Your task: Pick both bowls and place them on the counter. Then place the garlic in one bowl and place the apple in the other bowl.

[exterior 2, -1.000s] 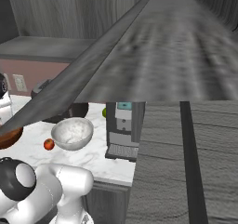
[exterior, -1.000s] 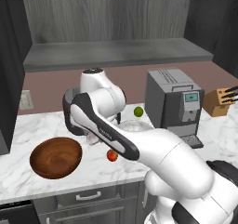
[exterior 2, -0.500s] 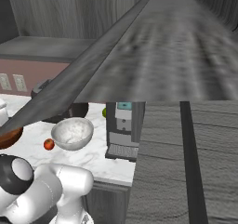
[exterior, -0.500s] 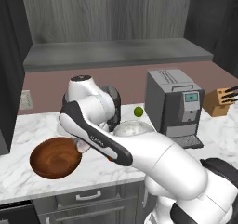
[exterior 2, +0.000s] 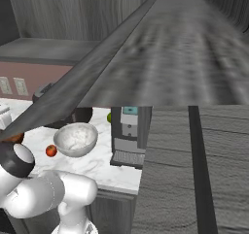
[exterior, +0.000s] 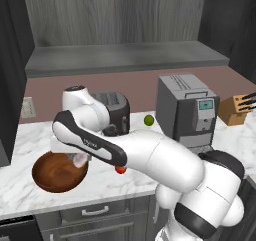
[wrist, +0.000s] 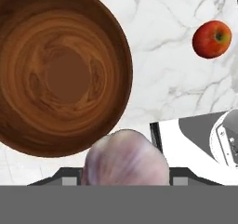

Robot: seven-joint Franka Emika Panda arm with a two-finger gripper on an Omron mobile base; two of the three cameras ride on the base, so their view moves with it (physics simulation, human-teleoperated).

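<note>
Your garlic (wrist: 124, 158) rides clamped in the pincer (exterior: 80, 159), poised over the near rim of the brown wooden bowl (exterior: 59, 171) at the left end of the marble desk (exterior: 22, 192). A second ago the arm hung nearer the middle of the desk; it has since swung left, so the drop into that bowl looks close. Both bowls already stand on the desk, the white marbled bowl (exterior 2: 75, 139) well to the right of the wooden one. The apple (wrist: 212, 38) waits on bare marble between them, its turn probably next. Behind stand a toaster (exterior: 116, 108), a green fruit (exterior: 148, 120), a coffee machine (exterior: 188, 108) and a knife block (exterior: 239, 108), none blocking your descent.
</note>
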